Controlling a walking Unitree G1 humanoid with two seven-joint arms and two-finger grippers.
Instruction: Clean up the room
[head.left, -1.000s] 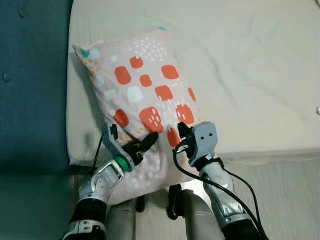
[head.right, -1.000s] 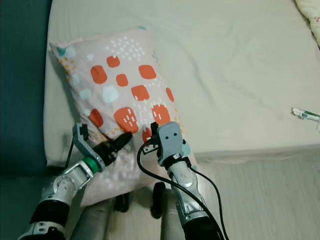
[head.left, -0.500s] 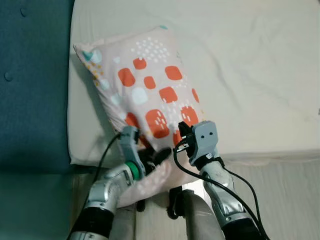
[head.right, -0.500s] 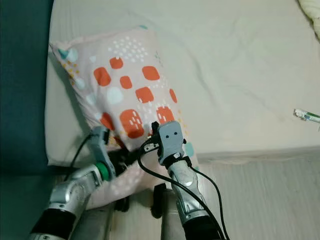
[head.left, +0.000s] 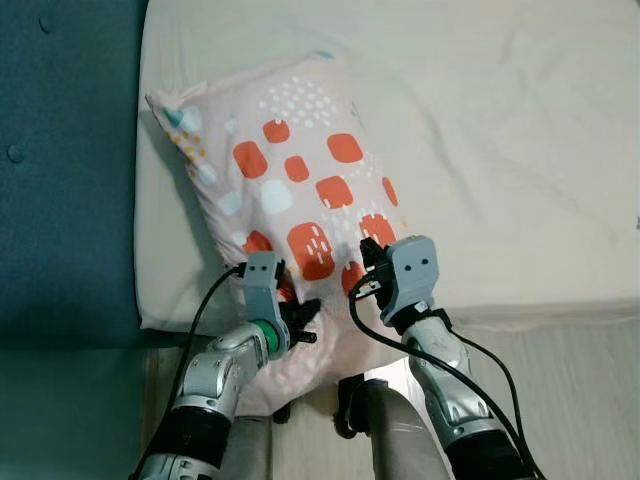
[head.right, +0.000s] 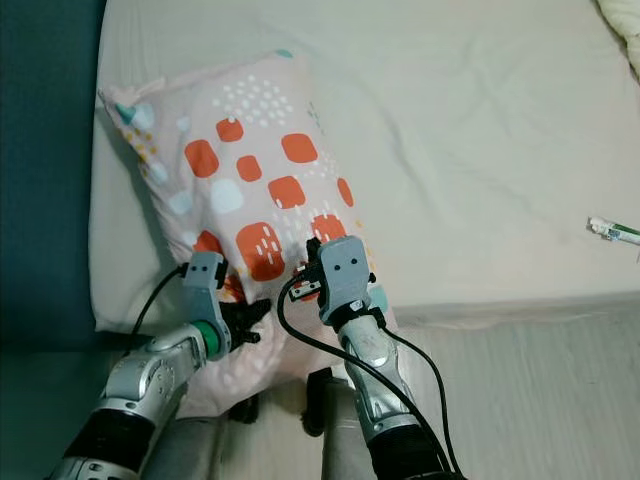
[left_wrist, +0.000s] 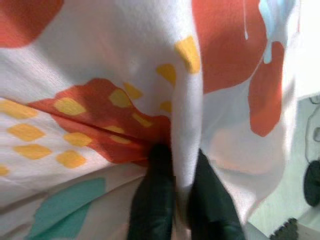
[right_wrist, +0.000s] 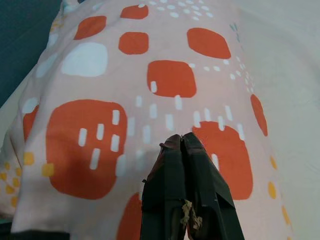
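left gripper (left_wrist: 175, 200) pinches pillow (head.left: 300, 190) fold (tips half buried) | right gripper (right_wrist: 184, 150) pressed together above pillow

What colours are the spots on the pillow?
The pillow is pale pink with orange-red, white, teal and small yellow spots; the left eye view shows it best.

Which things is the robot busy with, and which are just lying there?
Busy with:
- pillow, half on the bed
- left gripper, pinching a fold of its near end
- right gripper, fingers together, tips above its cover

Just lying there:
- small white and green thing on the bed
- blue headboard
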